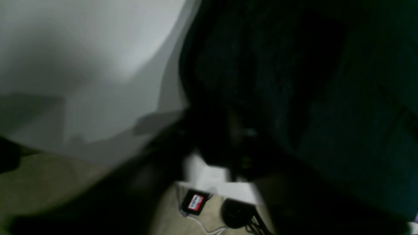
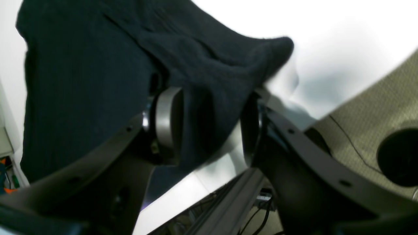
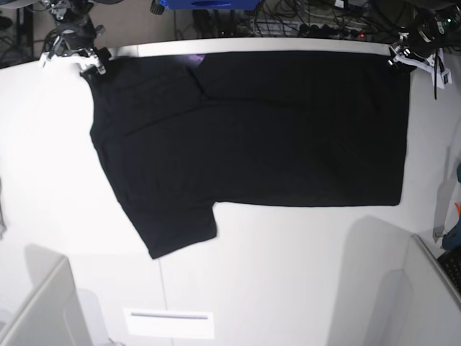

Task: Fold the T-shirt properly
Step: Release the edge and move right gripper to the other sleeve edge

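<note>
- T-shirt (image 3: 274,130): black, plain side up, spread flat on the white table (image 3: 288,274). It is folded in half lengthwise; one short sleeve (image 3: 176,231) juts toward the near edge at base-view left, and the straight hem runs down base-view right. A sliver of purple (image 3: 193,58) peeks out at the far edge. The far edge lies along the table's back rim.
- Right gripper (image 3: 90,61): at the shirt's far corner on base-view left, at the shoulder end. In the right wrist view its two fingers (image 2: 166,124) stand apart with a fold of black cloth (image 2: 202,98) lying between them; the cloth touches neither pad firmly, so the pincer reads as spread, not pinching.
- Left gripper (image 3: 403,59): at the far corner on base-view right, at the hem end, touching or just over the cloth edge. The left wrist view is dark and blurred, filled mostly by black fabric (image 1: 310,98); the fingers cannot be made out there, so whether this pincer is spread or pressed together cannot be told.
- Table: white, bare around the shirt on the near side; a pale label strip (image 3: 169,315) sits near the front edge.
- Cables (image 3: 302,21): a tangle behind the table's far rim, with a blue box (image 3: 209,3) at the top.
- Floor (image 2: 369,107): beige carpet, seen beyond the table edge in the wrist views.
</note>
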Available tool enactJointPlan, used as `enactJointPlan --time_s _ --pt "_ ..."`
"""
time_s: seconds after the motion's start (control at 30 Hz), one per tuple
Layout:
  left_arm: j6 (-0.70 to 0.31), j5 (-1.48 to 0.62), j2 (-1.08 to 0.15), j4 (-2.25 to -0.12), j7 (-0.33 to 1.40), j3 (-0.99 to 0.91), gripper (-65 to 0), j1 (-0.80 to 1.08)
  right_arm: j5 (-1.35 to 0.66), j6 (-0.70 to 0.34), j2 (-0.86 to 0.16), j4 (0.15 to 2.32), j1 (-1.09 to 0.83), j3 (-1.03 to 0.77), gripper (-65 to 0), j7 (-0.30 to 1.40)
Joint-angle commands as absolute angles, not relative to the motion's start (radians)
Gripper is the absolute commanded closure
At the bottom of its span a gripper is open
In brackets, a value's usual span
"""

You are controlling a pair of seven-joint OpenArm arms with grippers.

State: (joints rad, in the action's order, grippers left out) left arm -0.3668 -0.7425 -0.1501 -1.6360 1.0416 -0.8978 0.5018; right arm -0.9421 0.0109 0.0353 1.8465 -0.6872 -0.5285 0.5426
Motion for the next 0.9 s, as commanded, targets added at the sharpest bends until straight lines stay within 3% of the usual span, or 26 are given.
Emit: enactJointPlan --time_s 0.0,0.07,0.17,0.4,0.53,0.63,0.7,0.73,0.87 --pt "-0.363 -0.737 -0.160 -1.659 1.050 -0.905 -33.1 0.510 -0.952 0.001 0.028 1.877 -0.694 -0.538 -26.0 0.526" --pt "-0.361 -0.737 -0.160 -1.678 1.050 -0.906 -43.8 0.509 -0.951 0.001 0.028 1.897 -0.693 -0.538 -25.5 0.524" --pt "-0.358 -0.737 -0.154 -1.699 1.050 -0.969 -52.7 0.499 -0.951 0.002 0.028 1.929 -0.688 -0.539 -25.4 0.524" --pt "-0.360 -0.739 -0.156 -1.765 1.056 -1.158 -53.3 0.486 -0.949 0.013 0.028 1.956 -0.664 -0.619 -25.4 0.532" --pt "-0.361 -0.739 -0.159 -1.771 1.056 -1.210 -53.2 0.483 -0.949 0.108 0.035 1.952 -0.690 -0.636 -26.3 0.532" --pt "-0.363 -0.740 -0.159 -1.771 1.053 -1.221 -52.8 0.479 -0.949 0.097 0.027 1.957 -0.684 -0.636 -26.4 0.524" --pt "-0.363 -0.740 -0.159 -1.771 1.055 -1.222 -48.1 0.463 -0.949 0.074 0.022 1.960 -0.631 -0.630 -26.4 0.530" --pt "-0.363 -0.739 -0.160 -1.771 1.055 -1.222 -41.8 0.453 -0.947 0.068 0.008 1.956 -0.596 -0.625 -26.4 0.532" --pt "-0.363 -0.739 -0.160 -1.771 1.058 -1.214 -4.1 0.414 -0.947 0.068 -0.099 1.899 -0.409 -0.535 -26.4 0.568"
